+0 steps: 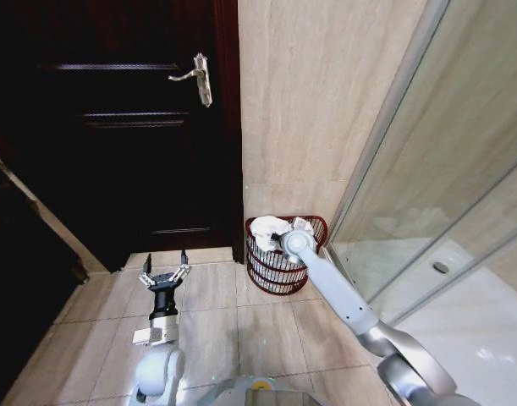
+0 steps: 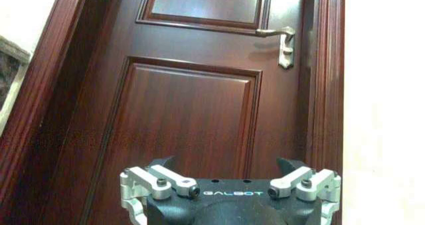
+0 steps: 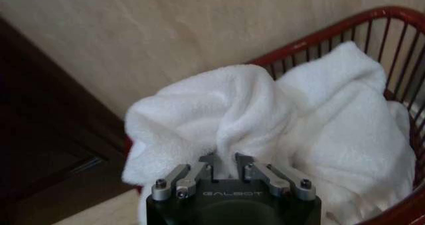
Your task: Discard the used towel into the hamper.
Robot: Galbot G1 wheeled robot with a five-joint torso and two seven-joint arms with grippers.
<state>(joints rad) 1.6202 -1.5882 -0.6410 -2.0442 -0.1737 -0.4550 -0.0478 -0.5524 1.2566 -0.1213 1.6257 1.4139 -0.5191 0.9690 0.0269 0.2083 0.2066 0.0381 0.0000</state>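
The only readable writing anywhere is "GALBOT", printed on the black body of both pincers in the two wrist views.

The hamper (image 1: 283, 269) is a dark red open-wire basket sitting on the tiled floor (image 1: 216, 330), tucked into the corner where the beige wall (image 1: 317, 101) meets the glass shower partition (image 1: 444, 194), just beside the dark wooden door (image 1: 114, 127). Inside it is a white towel (image 3: 279, 120), bunched up in big folds and piled higher than the rim on the side toward the door. In the head view some more crumpled white stuff sits in the basket next to it, can't really tell what that is.

The right pincer (image 3: 226, 166) is reached out over the hamper, right at the rim, and it's opening to let go of a fold of the towel; you can see the terry cloth still between the two fingers (image 3: 199, 168). Most of the towel is resting down in the basket.

The left pincer (image 1: 166, 272) is hanging low over the floor tiles, well apart from the hamper, pointing at the door. Its fingers are spread wide with nothing in them. In its wrist view, the door's silver lever handle (image 2: 282, 41) sits up high.
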